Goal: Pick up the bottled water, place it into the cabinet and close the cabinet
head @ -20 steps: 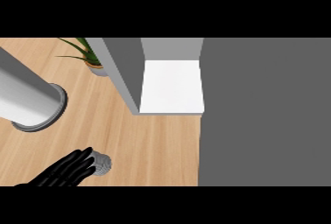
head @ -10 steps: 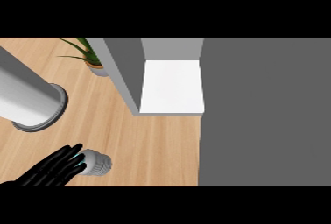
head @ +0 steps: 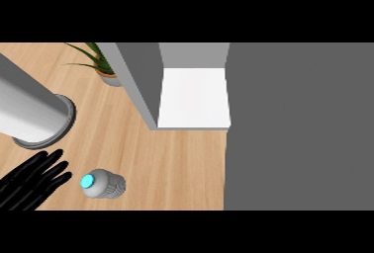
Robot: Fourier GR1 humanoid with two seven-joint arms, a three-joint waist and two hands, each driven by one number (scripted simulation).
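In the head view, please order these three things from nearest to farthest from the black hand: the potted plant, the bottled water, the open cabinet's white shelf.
Measured from the hand at lower left:
1. Bottled water, just to its right.
2. White shelf of the open cabinet, up and right.
3. Potted plant, at the top, left of the cabinet wall.

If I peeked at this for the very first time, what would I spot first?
Probably the black hand at the lower left, fingers spread over the wooden counter, right beside a small grey bottle with a bright turquoise cap. Next, the open grey cabinet with its white shelf in the middle, and a big shiny silver cylinder at the left.
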